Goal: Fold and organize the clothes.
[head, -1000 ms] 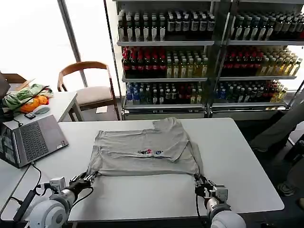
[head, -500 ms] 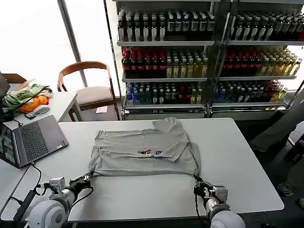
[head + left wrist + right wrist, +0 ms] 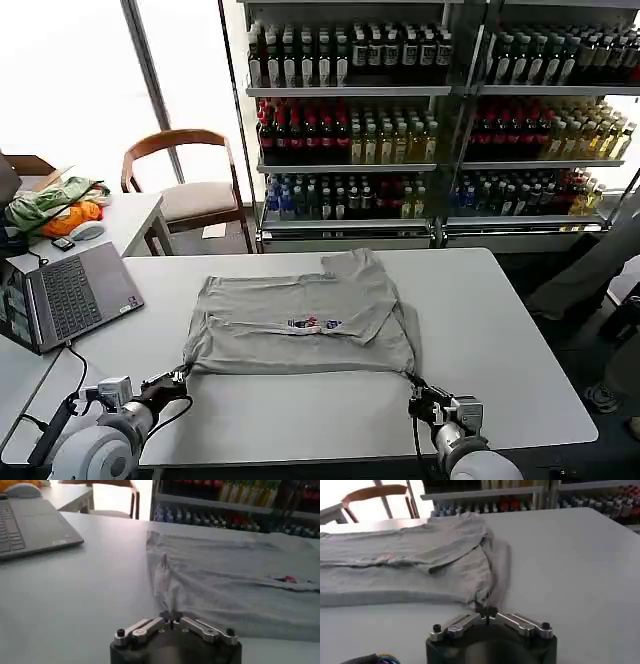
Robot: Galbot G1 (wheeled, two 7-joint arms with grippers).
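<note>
Your left gripper (image 3: pixel 181 378), at the lower left of the head view, is pinched tight on the near-left corner of the grey shirt (image 3: pixel 305 322). Your right gripper (image 3: pixel 414 385), lower right, clamps the near-right corner. The shirt lies half-folded at mid-frame on the white table (image 3: pixel 500 330), beside the laptop (image 3: pixel 70 292).

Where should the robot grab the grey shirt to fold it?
By the two near corners of the grey shirt, coming from the robot's side of the table. The hem lies straight along that edge, and the left gripper and right gripper are pinched on those corners.
</note>
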